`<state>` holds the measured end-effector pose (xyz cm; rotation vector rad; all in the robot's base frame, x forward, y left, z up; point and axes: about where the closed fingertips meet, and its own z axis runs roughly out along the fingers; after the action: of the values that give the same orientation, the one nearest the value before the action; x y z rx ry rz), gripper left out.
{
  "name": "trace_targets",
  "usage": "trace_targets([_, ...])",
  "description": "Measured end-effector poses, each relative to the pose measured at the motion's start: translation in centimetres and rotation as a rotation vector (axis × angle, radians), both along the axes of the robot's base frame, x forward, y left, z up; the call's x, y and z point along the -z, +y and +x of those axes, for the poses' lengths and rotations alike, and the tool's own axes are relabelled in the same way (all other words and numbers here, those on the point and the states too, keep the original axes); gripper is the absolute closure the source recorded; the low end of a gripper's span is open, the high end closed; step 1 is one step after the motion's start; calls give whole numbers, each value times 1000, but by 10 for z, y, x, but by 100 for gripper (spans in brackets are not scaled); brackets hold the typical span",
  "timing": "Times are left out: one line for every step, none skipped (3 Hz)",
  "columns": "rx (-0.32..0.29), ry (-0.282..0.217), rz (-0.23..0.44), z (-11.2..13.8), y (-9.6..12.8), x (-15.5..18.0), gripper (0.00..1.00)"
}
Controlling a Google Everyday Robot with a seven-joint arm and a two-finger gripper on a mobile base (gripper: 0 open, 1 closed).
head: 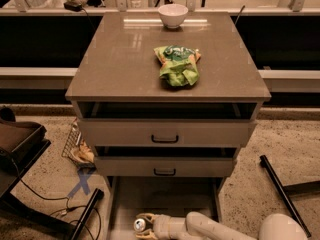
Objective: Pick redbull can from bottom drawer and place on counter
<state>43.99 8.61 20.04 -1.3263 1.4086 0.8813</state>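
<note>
- The counter (125, 69) carries two things: a white bowl (173, 15) at its far edge and a crumpled green snack bag (178, 65) near the middle.
- Below it, the top drawer (165, 132) and the middle drawer (165, 166) each stand slightly ajar, black handles facing front, and they overhang the back of the space underneath.
- The bottom drawer (165, 196) is pulled well out towards the camera, its flat floor showing.
- On the floor to the left sit a wire basket (75, 146), a blue tape cross (81, 184) and a dark piece of furniture (20, 149) with cables trailing; to the right a black bar (280, 194) lies across the speckled floor.
- The redbull can (139, 225) stands upright at the front left of the bottom drawer, shiny top up, right at the lower edge of the view.
- The white arm (215, 228) reaches in low from the right, across the front of the drawer.
- The gripper (142, 224) is down at the can, right up against it and partly wrapping it; whether it is clenched on the can or merely around it cannot be told.
</note>
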Motion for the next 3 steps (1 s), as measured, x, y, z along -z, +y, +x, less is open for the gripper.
trace_targets([-2, 1, 2, -1, 1, 0, 71])
trace_targets([-4, 2, 4, -2, 3, 0, 94])
trace_targets([-5, 3, 5, -2, 4, 0, 100])
